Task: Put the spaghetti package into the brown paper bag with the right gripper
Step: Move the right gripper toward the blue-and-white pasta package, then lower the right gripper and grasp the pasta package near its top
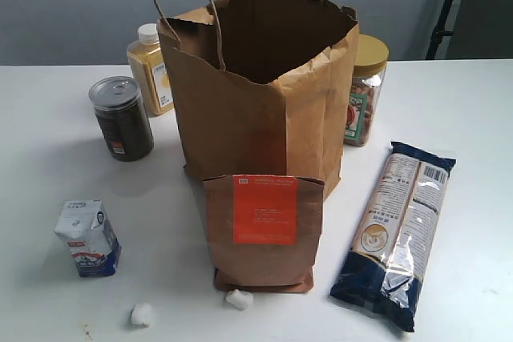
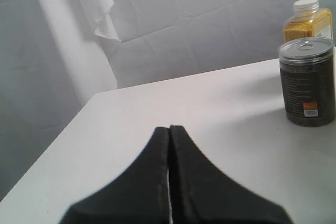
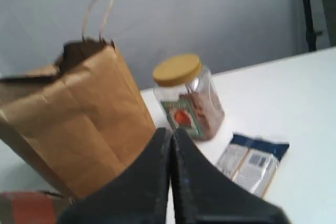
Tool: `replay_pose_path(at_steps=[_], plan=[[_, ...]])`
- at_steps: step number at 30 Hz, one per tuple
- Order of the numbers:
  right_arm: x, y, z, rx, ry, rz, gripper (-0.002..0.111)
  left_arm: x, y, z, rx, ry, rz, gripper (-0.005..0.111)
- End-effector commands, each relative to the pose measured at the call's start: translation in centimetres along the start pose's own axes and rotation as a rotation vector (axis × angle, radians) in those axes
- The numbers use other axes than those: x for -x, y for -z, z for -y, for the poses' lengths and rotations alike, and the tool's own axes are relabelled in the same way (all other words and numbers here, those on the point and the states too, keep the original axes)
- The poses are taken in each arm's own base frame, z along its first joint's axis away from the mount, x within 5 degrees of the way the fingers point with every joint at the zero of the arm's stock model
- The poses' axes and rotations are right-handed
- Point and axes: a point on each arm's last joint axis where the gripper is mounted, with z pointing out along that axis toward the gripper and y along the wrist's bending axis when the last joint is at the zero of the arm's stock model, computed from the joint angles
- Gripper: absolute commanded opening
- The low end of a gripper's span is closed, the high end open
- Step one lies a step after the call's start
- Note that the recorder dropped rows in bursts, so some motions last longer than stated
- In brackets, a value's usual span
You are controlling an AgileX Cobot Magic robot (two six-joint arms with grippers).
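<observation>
The spaghetti package (image 1: 401, 234) lies flat on the white table, right of the brown paper bag (image 1: 256, 94), which stands upright and open at the centre back. In the right wrist view my right gripper (image 3: 171, 131) is shut and empty, held above the table with the spaghetti package (image 3: 253, 162) off to one side and the brown paper bag (image 3: 79, 124) on the other. My left gripper (image 2: 169, 128) is shut on nothing over bare table. Neither gripper shows in the exterior view.
A brown pouch with an orange label (image 1: 263, 231) leans in front of the bag. A yellow-lidded jar (image 1: 365, 90) stands behind the package. A dark can (image 1: 121, 118), a yellow bottle (image 1: 151, 67), a small white-and-blue carton (image 1: 88, 239) and two white lumps (image 1: 239, 299) occupy the left and front.
</observation>
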Motion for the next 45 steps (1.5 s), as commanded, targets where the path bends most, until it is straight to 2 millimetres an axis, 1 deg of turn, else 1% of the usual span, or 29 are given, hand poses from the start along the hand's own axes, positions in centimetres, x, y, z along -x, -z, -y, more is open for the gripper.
replay_pose_path(at_steps=[1,4,5,7,8,9,10,11,12,13,14,15,17,19,21,23,27,30,35,36,37,39,40,42,43,45], plan=[[0.5,-3.4,-0.2,-0.021,0.061,-0.298,0.0,-0.1,-0.1,0.1,-0.003,0.007,0.0,0.0],[1.2,-5.9,-0.2,-0.04,0.052,-0.447,0.0,-0.1,-0.1,0.1,-0.003,0.007,0.0,0.0],[1.5,-8.0,0.3,-0.114,-0.003,-0.558,0.0,-0.1,-0.1,0.1,-0.003,0.007,0.0,0.0],[1.6,-9.9,1.1,-0.2,-0.034,-0.662,0.001,-0.1,-0.1,0.1,-0.003,0.007,0.0,0.0],[1.4,-10.9,1.5,-0.248,-0.056,-0.722,0.005,-0.1,-0.1,0.1,-0.003,0.007,0.0,0.0],[1.2,-11.8,1.9,-0.288,-0.077,-0.773,0.012,-0.1,-0.1,0.1,-0.003,0.007,0.0,0.0],[1.0,-12.8,2.1,-0.312,-0.082,-0.818,0.018,-0.1,-0.1,0.1,-0.003,0.007,0.0,0.0],[0.6,-13.7,2.1,-0.336,-0.096,-0.86,0.029,-0.1,-0.1,0.1,-0.003,0.007,0.0,0.0],[0.2,-15.3,1.9,-0.366,-0.143,-0.904,0.054,-0.1,-0.1,0.1,-0.003,0.007,0.0,0.0],[-0.2,-16.2,1.7,-0.375,-0.163,-0.922,0.072,-0.1,-0.1,0.1,-0.003,0.007,0.0,0.0],[-0.9,-17.7,1.2,-0.382,-0.164,-0.947,0.089,-0.1,-0.1,0.1,-0.003,0.007,0.0,0.0],[-1.4,-18.5,1.0,-0.388,-0.15,-0.964,0.091,-0.1,-0.1,0.1,-0.003,0.007,0.0,0.0],[-2.7,-20.6,1.0,-0.439,-0.132,-1.01,0.089,-0.1,-0.1,0.1,-0.003,0.007,0.0,0.0],[-3.9,-22.5,0.8,-0.468,-0.137,-1.04,0.089,-0.1,-0.1,0.1,-0.003,0.007,0.0,0.0],[-5.5,-24.4,1.0,-0.507,-0.153,-1.078,0.089,-0.1,-0.1,0.1,-0.003,0.007,0.0,0.0],[-6.4,-25.5,1.3,-0.532,-0.167,-1.089,0.089,-0.1,-0.1,0.1,-0.003,0.007,0.0,0.0],[-7.7,-26.6,2.0,-0.556,-0.158,-1.086,0.089,-0.1,-0.1,0.1,-0.003,0.007,0.0,0.0],[-9.3,-27.5,2.6,-0.554,-0.154,-1.084,0.089,-0.1,-0.1,0.1,-0.003,0.007,0.0,0.0],[-11.3,-28.0,3.4,-0.579,-0.146,-1.131,0.088,-0.1,-0.1,0.1,-0.003,0.007,0.0,0.0],[-11.5,-28.1,3.5,-0.582,-0.137,-1.138,0.086,-0.1,-0.1,0.1,-0.003,0.007,0.0,0.0],[-11.6,-28.1,3.6,-0.585,-0.134,-1.139,0.083,-0.1,-0.1,0.1,-0.003,0.007,0.0,0.0],[-11.7,-28.0,3.6,-0.587,-0.132,-1.143,0.063,-0.1,-0.1,0.1,-0.003,0.007,0.0,0.0],[-11.6,-27.9,3.6,-0.586,-0.13,-1.142,0.048,-0.1,-0.1,0.1,-0.003,0.007,0.0,0.0],[-11.5,-27.4,3.6,-0.564,-0.133,-1.105,0.012,-0.1,-0.1,0.1,-0.003,0.007,0.0,0.0],[-11.4,-27.0,3.5,-0.544,-0.139,-1.07,0.001,-0.1,-0.1,0.1,-0.003,0.007,0.0,0.0],[-11.2,-26.0,3.4,-0.501,-0.166,-0.987,0.0,-0.1,-0.1,0.1,-0.003,0.007,0.0,0.0]])
